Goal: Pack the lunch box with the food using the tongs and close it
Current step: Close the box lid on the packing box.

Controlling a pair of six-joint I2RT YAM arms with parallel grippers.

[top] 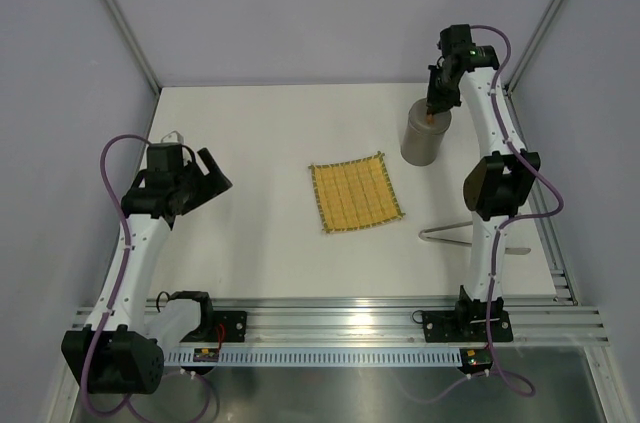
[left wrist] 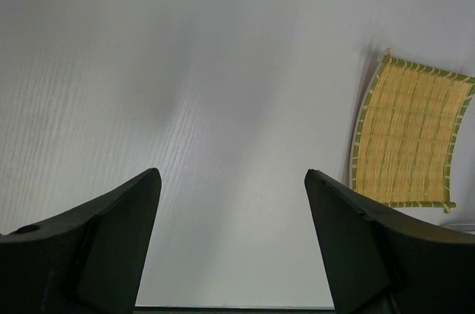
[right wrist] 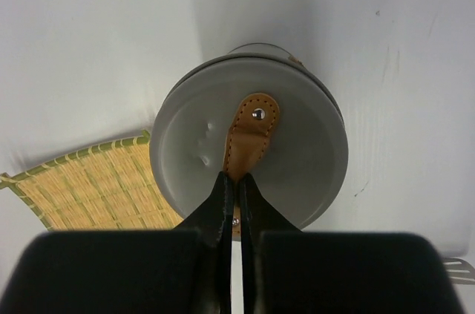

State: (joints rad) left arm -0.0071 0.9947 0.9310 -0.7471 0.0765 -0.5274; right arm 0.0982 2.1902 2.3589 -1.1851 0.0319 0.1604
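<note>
The grey metal lunch box (top: 424,139) stands at the back right of the table. Its round grey lid (right wrist: 297,151) lies over its top; whether it is fully seated I cannot tell. My right gripper (right wrist: 234,178) is shut on the lid's tan leather strap (right wrist: 249,132), straight above the box (top: 436,108). The food is hidden. The silver tongs (top: 450,233) lie on the table beside the right arm. My left gripper (left wrist: 231,173) hangs open and holds nothing, over the bare table at the left (top: 215,175).
The yellow woven mat (top: 357,193) lies in the middle of the table with nothing on it; its corner shows under the lid (right wrist: 89,188) and to the right of the left fingers (left wrist: 408,139). Grey walls enclose the table.
</note>
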